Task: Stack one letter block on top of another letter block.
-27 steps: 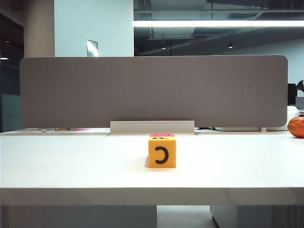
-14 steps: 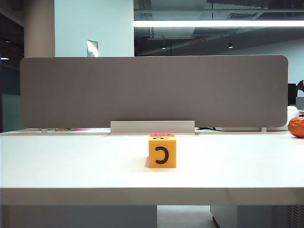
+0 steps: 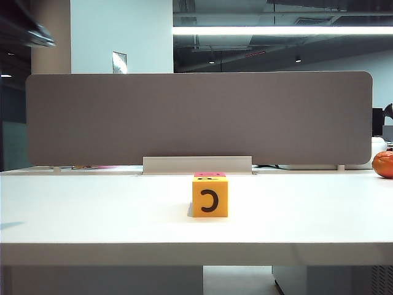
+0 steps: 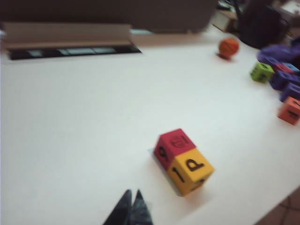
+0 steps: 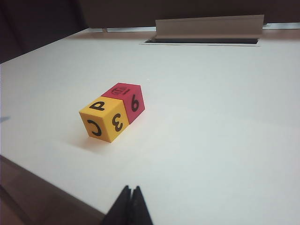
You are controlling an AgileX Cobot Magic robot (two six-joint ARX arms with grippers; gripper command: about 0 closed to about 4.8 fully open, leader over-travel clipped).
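Cubes, yellow [image 5: 105,118] touching pink-red [image 5: 126,99]; both pincers [image 4: 131,206] [image 5: 130,205] shut.

From my remote station I see a white table [image 3: 92,209] spanning the exterior view. A grey divider panel [image 3: 196,117] stands along its far edge, and a pale cable tray [image 3: 196,165] sits at the panel's foot. An orange ball [image 3: 383,164] rests on the far right of the table, cut by the frame edge. Overhead I note a long ceiling light [image 3: 282,30]. In the left wrist view, a loose group of coloured blocks [image 4: 281,82] lies near one table edge, not far from the ball: green, purple and orange-red among them, too blurred for me to read.
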